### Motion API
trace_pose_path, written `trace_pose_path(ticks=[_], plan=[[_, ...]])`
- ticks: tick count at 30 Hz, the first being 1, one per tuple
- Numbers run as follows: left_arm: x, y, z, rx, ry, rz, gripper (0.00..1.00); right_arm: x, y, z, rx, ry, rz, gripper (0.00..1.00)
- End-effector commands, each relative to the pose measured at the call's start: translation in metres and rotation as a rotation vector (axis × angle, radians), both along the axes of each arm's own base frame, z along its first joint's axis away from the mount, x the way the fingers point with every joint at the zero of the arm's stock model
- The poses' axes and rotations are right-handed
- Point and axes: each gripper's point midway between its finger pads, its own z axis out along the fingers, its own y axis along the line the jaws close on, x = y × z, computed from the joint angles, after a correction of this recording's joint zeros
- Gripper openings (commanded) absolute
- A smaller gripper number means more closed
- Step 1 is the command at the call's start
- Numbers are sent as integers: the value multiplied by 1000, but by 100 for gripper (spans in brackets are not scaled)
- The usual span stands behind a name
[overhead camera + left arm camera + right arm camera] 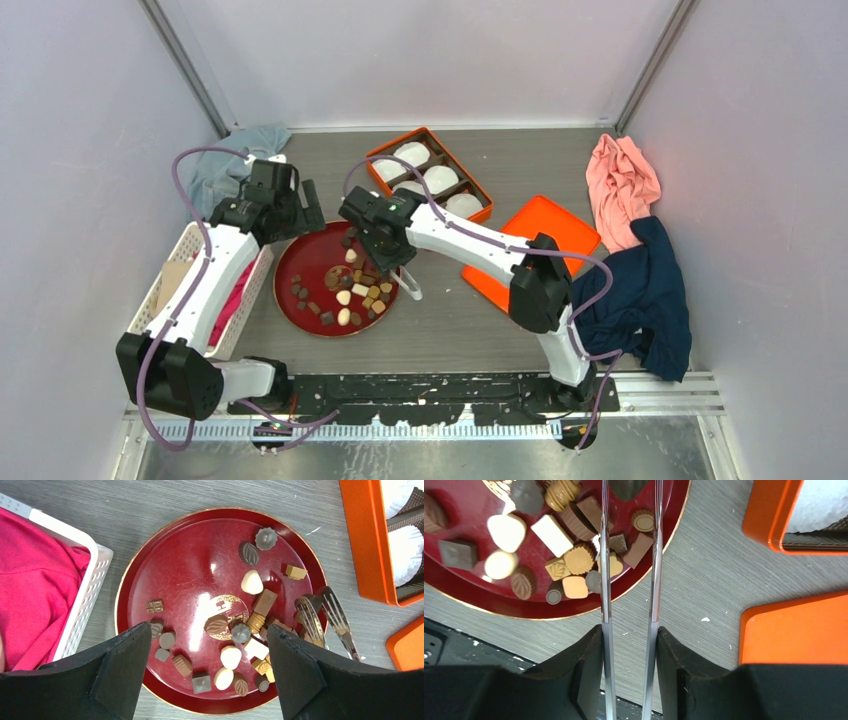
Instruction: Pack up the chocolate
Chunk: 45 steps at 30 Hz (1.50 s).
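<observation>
**A:** Right wrist view: what do you have?

**B:** I see my right fingers (584, 670) clamped on the tongs (605, 580), tips over the red plate (484, 600). Chocolate (506, 530) lies on that plate; left fingers (120, 670) spread wide above it.

About two dozen chocolates (230, 656), one plate (190, 570), one box (361, 540), one lid (562, 222), one pair of tongs (605, 605).

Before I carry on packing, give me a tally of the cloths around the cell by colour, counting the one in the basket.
Grey-blue cloth: 1
Salmon-pink cloth: 1
Navy cloth: 1
Magenta cloth, in the white basket: 1
Total: 4
</observation>
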Motion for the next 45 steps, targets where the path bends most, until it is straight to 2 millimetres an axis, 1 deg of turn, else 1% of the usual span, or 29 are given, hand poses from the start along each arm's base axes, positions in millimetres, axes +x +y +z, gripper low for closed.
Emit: trace_pose_path(ticks=[1, 5, 9, 11, 16, 19, 21, 25, 27, 30, 33, 39, 45], plan=[[7, 10, 24, 9, -49, 63, 87, 15, 4, 65, 136, -115, -10, 19], [7, 19, 24, -22, -42, 104, 87, 34, -4, 83, 185, -152, -46, 19], [2, 13, 17, -60, -15, 85, 87, 58, -14, 103, 236, -201, -86, 19], [0, 12, 12, -64, -8, 90, 86, 73, -21, 107, 233, -216, -110, 19], [-2, 8, 9, -88, 1, 80, 86, 119, -33, 105, 234, -237, -170, 19], [0, 3, 9, -111, 0, 68, 85, 146, -36, 98, 225, -247, -198, 19], [0, 3, 9, -113, -1, 66, 85, 161, -35, 93, 229, -244, -199, 19], [-1, 4, 7, -100, 3, 56, 85, 184, -34, 78, 226, -237, -210, 20], [-1, 4, 5, -97, 9, 56, 85, 196, -35, 75, 242, -247, -229, 20], [0, 3, 3, -103, 14, 53, 85, 211, -34, 69, 261, -267, -243, 21], [0, 2, 3, -104, 15, 52, 85, 221, -33, 63, 263, -287, -247, 22], [-1, 4, 1, -98, 19, 56, 85, 227, -28, 55, 266, -294, -251, 23], [-3, 4, -2, -93, 27, 56, 85, 242, -18, 45, 279, -309, -257, 24]])
